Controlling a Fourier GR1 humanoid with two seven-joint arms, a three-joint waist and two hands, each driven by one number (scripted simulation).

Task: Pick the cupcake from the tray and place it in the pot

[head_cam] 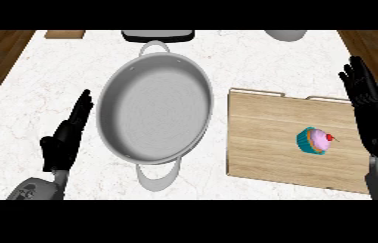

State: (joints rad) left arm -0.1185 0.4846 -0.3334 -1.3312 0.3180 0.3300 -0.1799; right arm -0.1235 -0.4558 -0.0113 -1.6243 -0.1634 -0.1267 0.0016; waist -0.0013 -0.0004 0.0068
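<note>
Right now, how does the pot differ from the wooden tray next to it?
The pot is round, grey metal with two loop handles; the tray is a flat, rectangular wooden board. The pot holds nothing, while the tray carries the cupcake. The pot has raised walls; the tray looks almost flat. Both rest on the white marble counter, side by side.

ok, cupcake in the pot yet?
No. The cupcake lies on the wooden tray; the pot beside it shows only bare grey bottom.

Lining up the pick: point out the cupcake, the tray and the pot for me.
cupcake [315, 140], head view, on its pink frosting.
tray [266, 137], head view, on bare wood left of the cupcake.
pot [151, 107], head view, on its bare inner bottom.
</note>
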